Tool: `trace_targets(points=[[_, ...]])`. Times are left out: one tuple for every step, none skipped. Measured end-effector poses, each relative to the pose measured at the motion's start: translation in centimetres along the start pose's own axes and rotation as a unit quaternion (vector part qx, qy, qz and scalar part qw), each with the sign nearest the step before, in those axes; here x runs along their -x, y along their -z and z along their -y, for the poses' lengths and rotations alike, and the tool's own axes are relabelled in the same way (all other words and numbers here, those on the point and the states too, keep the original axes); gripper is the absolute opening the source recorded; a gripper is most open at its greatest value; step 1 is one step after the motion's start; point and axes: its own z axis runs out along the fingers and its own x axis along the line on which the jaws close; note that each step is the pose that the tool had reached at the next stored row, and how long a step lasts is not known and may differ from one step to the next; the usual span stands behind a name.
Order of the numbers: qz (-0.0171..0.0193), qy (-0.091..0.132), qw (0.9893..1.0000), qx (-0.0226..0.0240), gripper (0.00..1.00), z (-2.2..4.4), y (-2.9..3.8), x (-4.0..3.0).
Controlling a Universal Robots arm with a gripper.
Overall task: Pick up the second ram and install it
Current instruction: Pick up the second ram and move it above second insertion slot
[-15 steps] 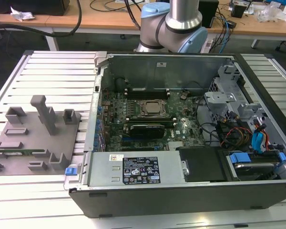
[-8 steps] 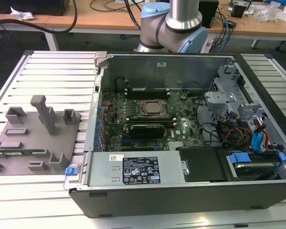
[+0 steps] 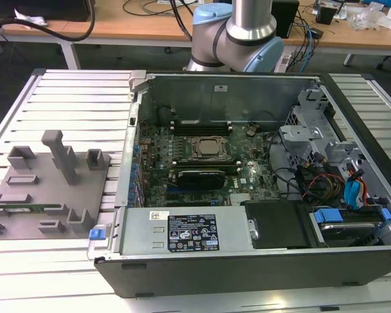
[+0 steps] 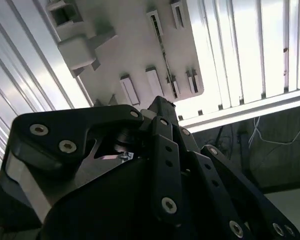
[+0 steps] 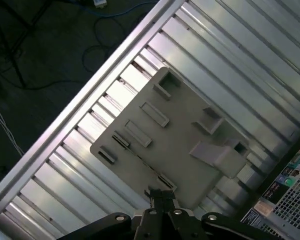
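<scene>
First wrist view, jaws seemingly shut (empty)

Open slatted table beyond grey tray, upright blocks crowding it, computer case alongside.

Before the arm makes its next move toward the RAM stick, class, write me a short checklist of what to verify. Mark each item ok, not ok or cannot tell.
1. The second ram lies in the grey tray, open from above: ok.
2. The gripper is over the tray: ok.
3. The gripper is centred on the ram: cannot tell.
4. The computer case is open, with the motherboard exposed: ok.
5. A memory slot is free: cannot tell.
</scene>
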Motion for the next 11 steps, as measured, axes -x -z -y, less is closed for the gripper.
trace_targets(points=[[-0.0002, 0.011, 0.9999, 0.0003, 0.11, 0.0, 0.0, 0.0], [-0.0004, 0.018, 0.9998, 0.0004, 0.11, 0.0, 0.0, 0.0], [-0.0007, 0.029, 0.9996, 0.0007, 0.11, 0.0, 0.0, 0.0], [-0.001, 0.044, 0.999, 0.001, 0.11, 0.0, 0.0, 0.0], [-0.0013, 0.057, 0.9984, 0.0013, 0.11, 0.0, 0.0, 0.0], [-0.0015, 0.065, 0.9979, 0.0015, 0.11, 0.0, 0.0, 0.0], [-0.0018, 0.078, 0.997, 0.0018, 0.11, 0.0, 0.0, 0.0], [-0.002, 0.088, 0.9961, 0.002, 0.11, 0.0, 0.0, 0.0], [-0.0023, 0.103, 0.9947, 0.0023, 0.11, 0.0, 0.0, 0.0], [-0.0026, 0.115, 0.9934, 0.0026, 0.11, 0.0, 0.0, 0.0], [-0.0029, 0.127, 0.9919, 0.0029, 0.11, 0.0, 0.0, 0.0]])
